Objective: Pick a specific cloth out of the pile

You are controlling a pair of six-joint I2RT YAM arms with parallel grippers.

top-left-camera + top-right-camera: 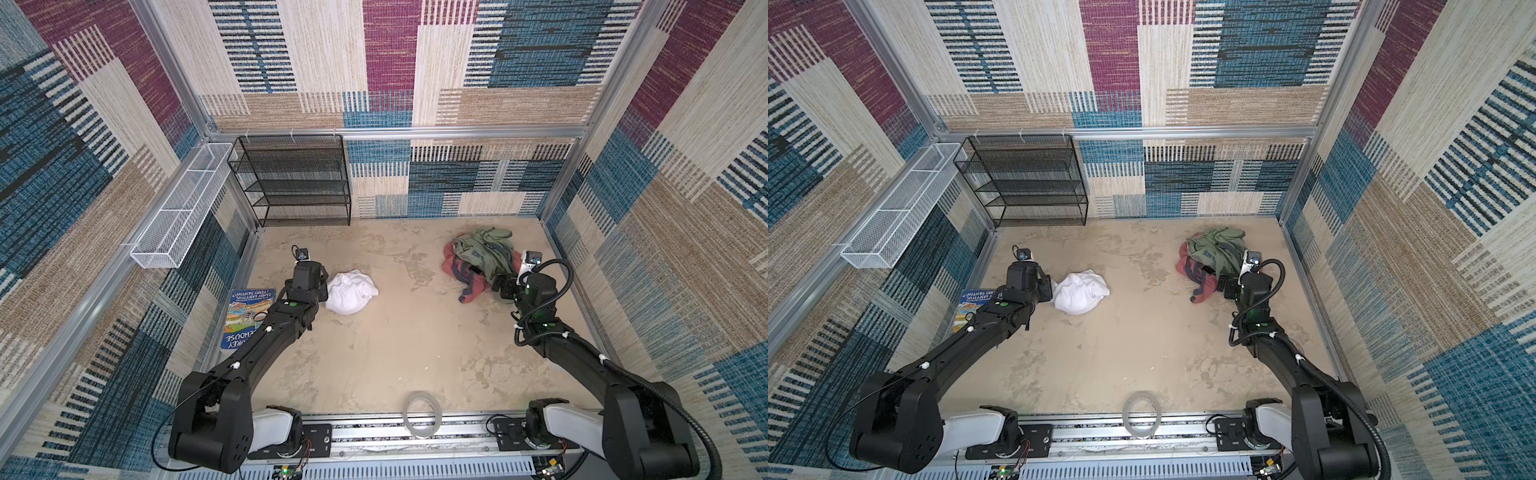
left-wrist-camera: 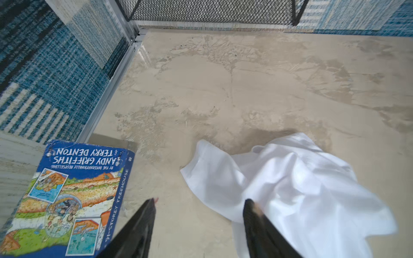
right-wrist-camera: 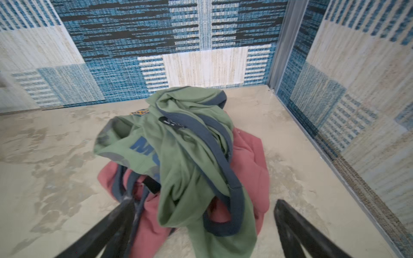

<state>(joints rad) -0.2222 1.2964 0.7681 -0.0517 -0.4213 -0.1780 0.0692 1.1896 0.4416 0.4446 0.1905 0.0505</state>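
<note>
The cloth [image 1: 351,297] [image 1: 1079,297] is a crumpled plain white garment lying alone on the beige table, left of centre. My left gripper [image 1: 321,286] [image 2: 201,201] sits just left of it, open, with bare table between its fingers; one finger [image 2: 252,214] rests at the cloth's [image 2: 290,178] edge. The pile [image 1: 482,257] [image 1: 1214,257] of olive-green, red-pink and navy fabric lies at the back right. My right gripper [image 1: 500,286] [image 3: 205,202] stands wide open at the pile's [image 3: 178,145] near edge, with loose fabric between its fingers, not clamped.
A blue picture book [image 1: 249,316] [image 2: 73,196] lies by the left wall, close to my left arm. A black mesh shelf [image 1: 295,183] stands at the back left, beside a white wire basket [image 1: 183,208] on the left wall. A tape roll [image 1: 422,413] sits at the front edge.
</note>
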